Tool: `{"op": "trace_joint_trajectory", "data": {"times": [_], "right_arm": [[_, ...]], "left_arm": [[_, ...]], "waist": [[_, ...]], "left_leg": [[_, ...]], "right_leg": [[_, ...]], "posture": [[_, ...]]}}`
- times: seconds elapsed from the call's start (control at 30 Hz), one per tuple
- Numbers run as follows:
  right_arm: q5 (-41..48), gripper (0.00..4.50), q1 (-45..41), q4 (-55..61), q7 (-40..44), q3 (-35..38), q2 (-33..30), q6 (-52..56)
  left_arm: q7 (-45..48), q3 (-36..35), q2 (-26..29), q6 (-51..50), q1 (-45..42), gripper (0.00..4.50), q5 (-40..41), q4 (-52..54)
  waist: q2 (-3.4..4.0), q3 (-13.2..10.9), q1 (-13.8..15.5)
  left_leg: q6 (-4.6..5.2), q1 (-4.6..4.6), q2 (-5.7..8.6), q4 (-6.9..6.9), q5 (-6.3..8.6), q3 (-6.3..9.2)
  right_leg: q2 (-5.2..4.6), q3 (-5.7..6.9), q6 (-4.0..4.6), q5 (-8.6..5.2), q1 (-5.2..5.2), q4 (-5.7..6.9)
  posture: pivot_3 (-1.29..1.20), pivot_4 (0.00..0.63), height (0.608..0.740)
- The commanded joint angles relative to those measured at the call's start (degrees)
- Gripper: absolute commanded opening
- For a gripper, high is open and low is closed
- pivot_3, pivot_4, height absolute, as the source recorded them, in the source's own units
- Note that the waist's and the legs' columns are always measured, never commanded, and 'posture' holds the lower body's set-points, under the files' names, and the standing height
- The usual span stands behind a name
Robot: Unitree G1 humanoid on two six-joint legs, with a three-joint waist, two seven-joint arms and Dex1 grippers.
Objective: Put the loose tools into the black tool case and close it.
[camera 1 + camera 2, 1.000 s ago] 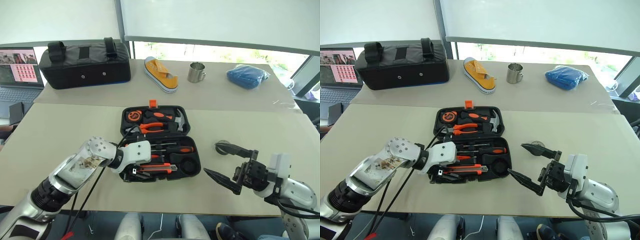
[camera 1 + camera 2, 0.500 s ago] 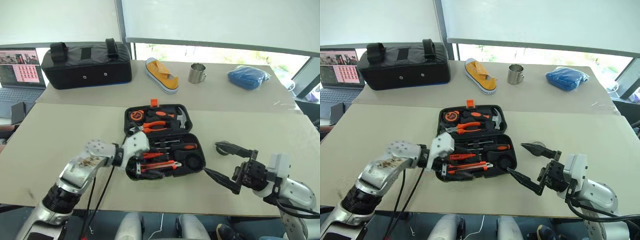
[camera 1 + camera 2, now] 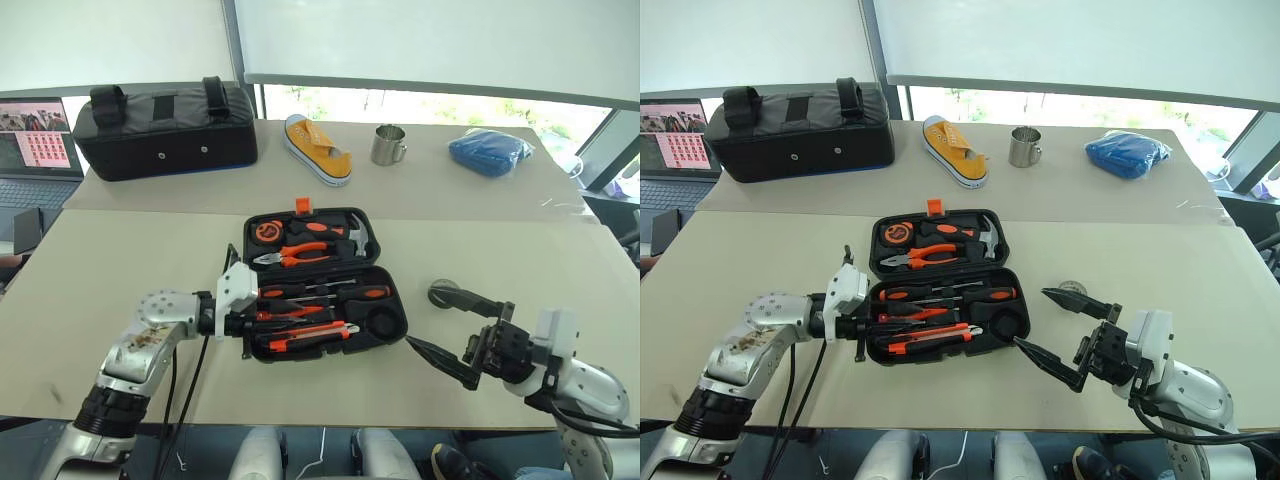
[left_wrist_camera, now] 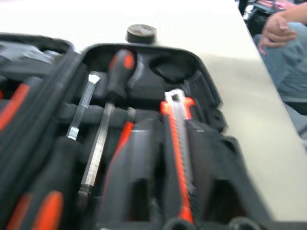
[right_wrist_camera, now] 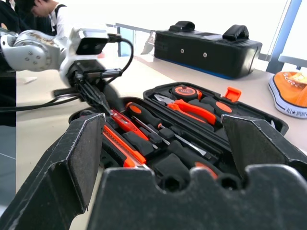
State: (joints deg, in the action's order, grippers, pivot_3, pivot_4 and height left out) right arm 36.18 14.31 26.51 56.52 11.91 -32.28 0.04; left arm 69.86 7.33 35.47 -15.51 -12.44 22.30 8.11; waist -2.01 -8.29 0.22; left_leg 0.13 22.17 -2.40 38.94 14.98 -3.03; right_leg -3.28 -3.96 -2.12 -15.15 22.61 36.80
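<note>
The black tool case (image 3: 322,283) is lying open on the table (image 3: 120,260); the tape roll (image 3: 442,294) is waiting outside.

Your left gripper (image 3: 862,325), jaws apart, is at the case's left edge; your right gripper (image 3: 452,328), jaws spread and empty, is hovering beside the roll. You are needing to fetch it next.

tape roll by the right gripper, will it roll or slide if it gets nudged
The tape roll lies flat on the table, so it would likely slide, not roll. Small and dark, it is probably light and easy to knock away. Tipped on edge, its round shape would probably roll.
</note>
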Motion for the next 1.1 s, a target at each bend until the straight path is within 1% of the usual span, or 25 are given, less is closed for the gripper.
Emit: {"op": "trace_joint_trajectory", "data": {"times": [0.03, 0.13, 0.2, 0.27, 0.33, 0.5, 0.6, 0.67, 0.77, 0.9, 0.93, 1.03, 1.1], "right_arm": [[0.2, 4.50, 0.2, 1.0, -0.2, 0.7, 0.5, -1.2], [0.1, 4.50, 0.2, 1.0, -0.2, 0.6, 0.6, -1.1], [0.1, 4.50, 0.0, 0.9, -0.3, 0.5, 0.8, -0.9], [0.0, 4.50, -0.2, 0.9, -0.4, 0.4, 0.8, -0.9], [-0.2, 4.50, -0.3, 0.8, -0.5, 0.2, 1.0, -0.8], [-0.6, 4.50, -0.9, 0.2, -0.5, -0.3, 1.3, -0.9], [-0.9, 4.50, -1.5, -0.1, -0.6, -0.4, 1.4, -0.8], [-1.1, 4.50, -1.9, -0.5, -0.4, -0.4, 1.4, -1.0], [-1.5, 4.50, -2.7, -1.1, -0.3, -0.7, 1.5, -1.2], [-1.8, 4.50, -3.4, -1.5, -0.2, -0.8, 1.6, -1.4], [-1.8, 4.50, -3.4, -1.6, -0.2, -0.7, 1.5, -1.5], [-2.2, 4.50, -3.2, -2.1, -0.1, 0.4, 1.1, -2.2], [-2.1, 4.50, -2.7, -2.2, -0.3, 1.4, 0.8, -2.4]], "left_arm": [[-1.5, 1.9, 0.9, 0.6, 0.8, 0.04, -3.0, 1.5], [-3.2, 3.4, 1.0, -0.3, 1.3, 0.04, -5.2, 0.7], [-4.4, 4.9, 1.1, -2.7, 1.4, 0.04, -6.4, 0.5], [-4.2, 6.3, 1.3, -2.4, 1.5, 0.04, -7.3, 0.5], [-3.8, 8.7, 2.0, -2.6, 1.7, 0.04, -9.1, 0.5], [-6.1, 13.9, 1.8, -7.9, 0.7, 0.04, -12.7, -0.7], [-7.0, 15.8, 1.3, -6.5, 1.1, 0.04, -14.6, -1.6], [-8.3, 17.2, 0.5, -7.3, 1.7, 0.04, -15.6, -1.9], [-9.4, 19.1, 0.6, -4.6, 2.9, 0.04, -18.4, -3.3], [-10.9, 17.1, -0.7, -1.2, 4.5, 0.04, -17.0, -3.9], [-10.8, 15.9, -0.8, 1.1, 4.9, 0.04, -16.2, -4.1], [-10.0, 10.0, -1.7, 10.8, 5.7, 0.04, -12.4, -5.9], [-8.6, 5.3, -3.3, 12.3, 5.9, 0.04, -6.7, -5.6]], "waist": [[0.00, 0.0, 0.0], [0.00, 0.0, 0.0], [0.02, 0.0, 0.0], [0.06, 0.0, -0.1], [0.08, 0.1, -0.2], [0.35, 0.3, -0.2], [0.53, 0.6, 0.1], [0.62, 0.7, 0.3], [0.76, 1.2, 0.5], [0.81, 1.8, 0.6], [0.84, 1.8, 0.6], [0.87, 1.9, 0.4], [0.90, 1.9, 0.3]], "left_leg": [[0.00, 0.00, 0.00, 0.00, 0.00, 0.00], [0.00, -0.01, 0.00, 0.00, 0.00, -0.01], [0.00, -0.01, -0.01, -0.01, 0.00, -0.01], [0.00, -0.08, -0.02, -0.03, 0.00, -0.01], [0.00, -0.12, -0.03, -0.04, 0.00, -0.01], [0.03, -0.22, 0.00, -0.06, 0.02, -0.02], [0.05, -0.32, 0.02, -0.06, 0.04, -0.02], [0.06, -0.42, 0.04, -0.07, 0.05, -0.04], [0.07, -0.54, 0.08, -0.07, 0.05, -0.05], [0.16, -0.77, 0.12, -0.16, 0.11, -0.07], [0.18, -0.86, 0.14, -0.18, 0.13, -0.06], [0.22, -0.90, 0.14, -0.19, 0.16, -0.06], [0.23, -0.84, 0.10, -0.25, 0.16, -0.06]], "right_leg": [[0.00, 0.00, 0.00, 0.00, 0.00, 0.00], [0.00, 0.00, 0.00, 0.00, 0.00, 0.00], [0.01, 0.00, 0.00, 0.00, 0.00, 0.00], [0.01, -0.01, 0.00, 0.00, -0.05, 0.00], [0.02, -0.01, 0.00, 0.00, -0.09, 0.00], [0.01, -0.01, -0.01, -0.02, -0.24, -0.07], [-0.01, -0.01, -0.04, -0.04, -0.35, -0.11], [-0.03, -0.02, -0.05, -0.05, -0.44, -0.12], [-0.07, -0.04, -0.07, -0.06, -0.53, -0.13], [-0.13, -0.07, -0.10, -0.14, -0.75, -0.21], [-0.15, -0.07, -0.13, -0.17, -0.85, -0.24], [-0.18, -0.08, -0.13, -0.21, -0.89, -0.25], [-0.17, -0.10, -0.07, -0.23, -0.75, -0.24]], "posture": [[0.00, 0.150, 0.740], [0.00, 0.150, 0.740], [0.00, 0.150, 0.740], [0.00, 0.150, 0.740], [0.00, 0.150, 0.740], [0.00, 0.150, 0.740], [0.00, 0.150, 0.740], [0.00, 0.150, 0.740], [0.00, 0.150, 0.740], [0.00, 0.150, 0.740], [0.00, 0.150, 0.740], [0.00, 0.150, 0.740], [0.00, 0.150, 0.740]]}}
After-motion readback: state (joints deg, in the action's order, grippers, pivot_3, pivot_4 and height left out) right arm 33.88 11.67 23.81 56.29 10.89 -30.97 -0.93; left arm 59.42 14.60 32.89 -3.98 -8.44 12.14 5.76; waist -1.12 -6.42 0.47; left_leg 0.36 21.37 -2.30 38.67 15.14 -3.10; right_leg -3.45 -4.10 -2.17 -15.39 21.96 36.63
